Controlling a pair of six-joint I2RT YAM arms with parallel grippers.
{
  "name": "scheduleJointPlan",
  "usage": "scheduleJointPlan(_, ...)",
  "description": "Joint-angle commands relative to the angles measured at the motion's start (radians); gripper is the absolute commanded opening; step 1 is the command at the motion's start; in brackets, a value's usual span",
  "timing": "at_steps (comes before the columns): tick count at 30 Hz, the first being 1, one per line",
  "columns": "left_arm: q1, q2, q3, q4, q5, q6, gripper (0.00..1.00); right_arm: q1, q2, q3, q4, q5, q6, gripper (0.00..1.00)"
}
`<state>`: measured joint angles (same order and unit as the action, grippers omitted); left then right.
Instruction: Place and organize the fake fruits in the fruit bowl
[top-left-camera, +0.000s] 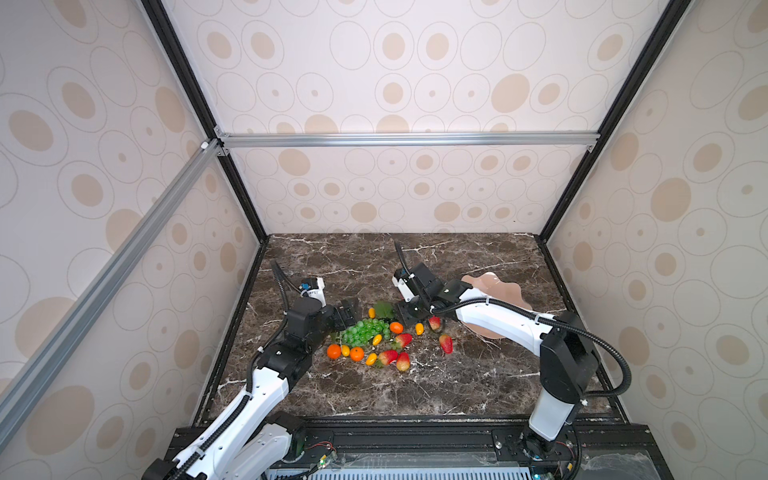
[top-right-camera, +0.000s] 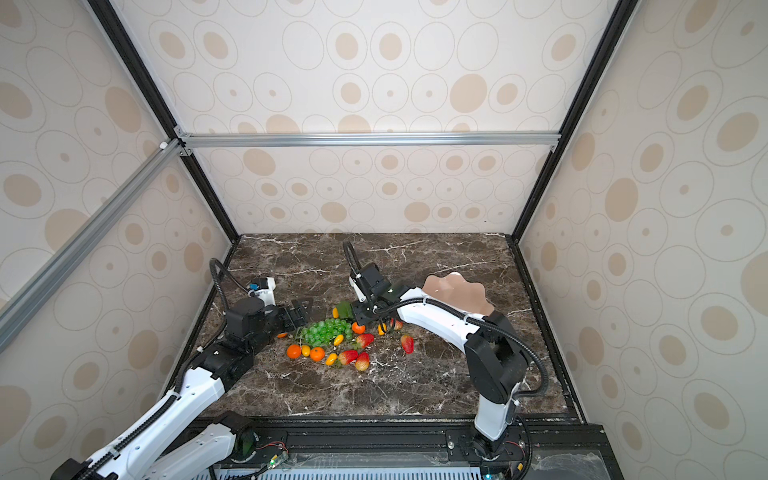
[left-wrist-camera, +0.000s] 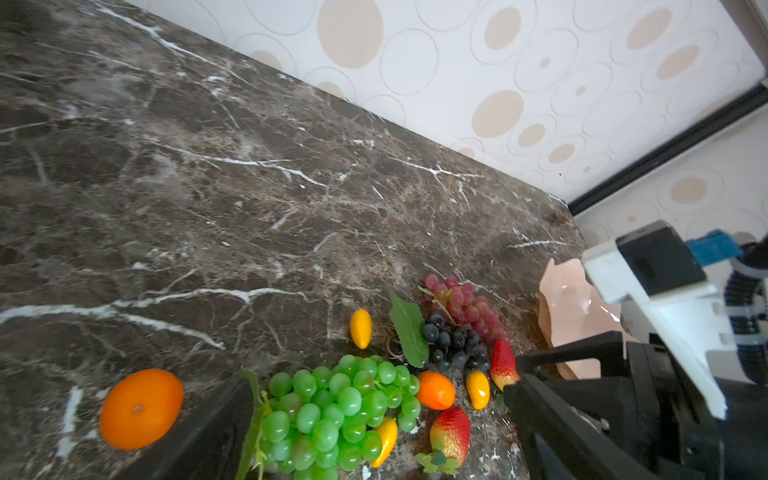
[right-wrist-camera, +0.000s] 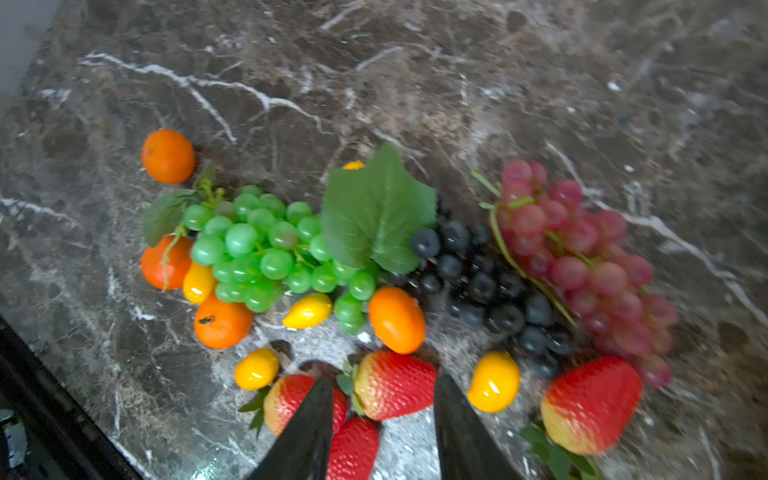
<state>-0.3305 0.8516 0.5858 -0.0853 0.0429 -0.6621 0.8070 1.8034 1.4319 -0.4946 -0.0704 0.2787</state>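
While the fake fruits are all lying in one pile on the marble table, at the lower centre of both top views, the fruit bowl is sitting just right of the pile, partly hidden under the right arm.

The left gripper is hanging at the pile's left edge with its jaws spread wide and gripping nothing. In the left wrist view the green grape bunch is showing between its two fingers.

The right gripper is reaching in from the right, jaws standing partly apart above the pile. In the blurred right wrist view a strawberry is showing in the gap between the tips. Contact cannot be told.

The dark grape bunch and red grape bunch are lying side by side, touching. A leaf is lying between the dark and green bunches. Oranges and yellow oval fruits are lying around them.
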Motion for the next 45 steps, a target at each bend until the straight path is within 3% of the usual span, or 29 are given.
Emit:
scheduleJointPlan(1, 0.079, -0.054, -0.002, -0.059, 0.033, -0.039, 0.98, 0.047, 0.068, 0.095, -0.028, -0.050, -0.056, 0.43)
scheduleJointPlan(5, 0.205, -0.112, -0.003, -0.115, 0.074, -0.042, 0.98, 0.104, 0.155, 0.207, -0.066, -0.023, -0.012, 0.43)
scheduleJointPlan(12, 0.405, -0.144, -0.004, -0.163, 0.193, -0.035, 0.98, 0.207, 0.242, 0.294, -0.071, 0.096, 0.300, 0.40)
scheduleJointPlan(18, 0.520, -0.151, -0.017, -0.171, 0.304, -0.025, 0.98, 0.290, 0.291, 0.327, -0.027, 0.137, 0.416, 0.38)
scheduleJointPlan(32, 0.550, -0.167, -0.029, -0.164, 0.343, -0.023, 0.98, 0.327, 0.463, 0.524, -0.130, 0.165, 0.447, 0.33)
scheduleJointPlan(45, 0.552, -0.181, -0.037, -0.165, 0.344, -0.020, 0.98, 0.314, 0.538, 0.589, -0.150, 0.160, 0.455, 0.32)
